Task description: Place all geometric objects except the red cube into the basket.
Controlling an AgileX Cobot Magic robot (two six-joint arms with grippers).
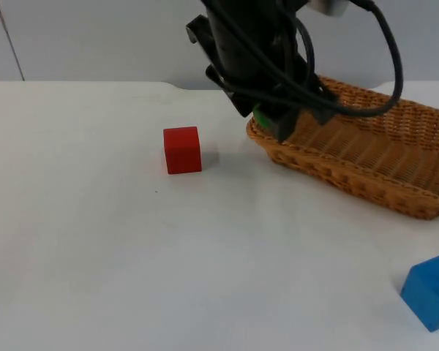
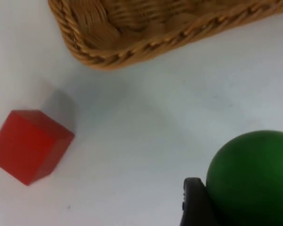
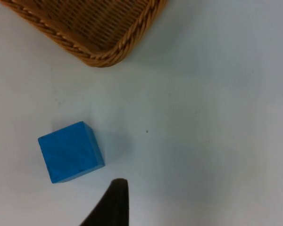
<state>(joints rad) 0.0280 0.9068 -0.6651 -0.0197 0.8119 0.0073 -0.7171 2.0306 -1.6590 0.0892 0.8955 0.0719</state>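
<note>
White table top, grey wall behind. Left gripper pinching green ball at woven wicker basket rim, upper centre; early release risks rolling off. Red cube centre-left; blue cube lower right. Right gripper waits, grip state undeterminable

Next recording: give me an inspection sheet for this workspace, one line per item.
Surface: white table top, bare between the items.
Job's things: wicker basket at the table's right; green ball held at the basket's near-left corner; blue cube on the table, outside the basket; red cube left of the basket, apart from it.
Clutter: nothing seen.
Grippers: left pincer shut on the green ball above the basket's rim; right pincer waits off to the side of the blue cube.
Cables: the robot's own.
Surroundings: grey partition wall behind the table.
</note>
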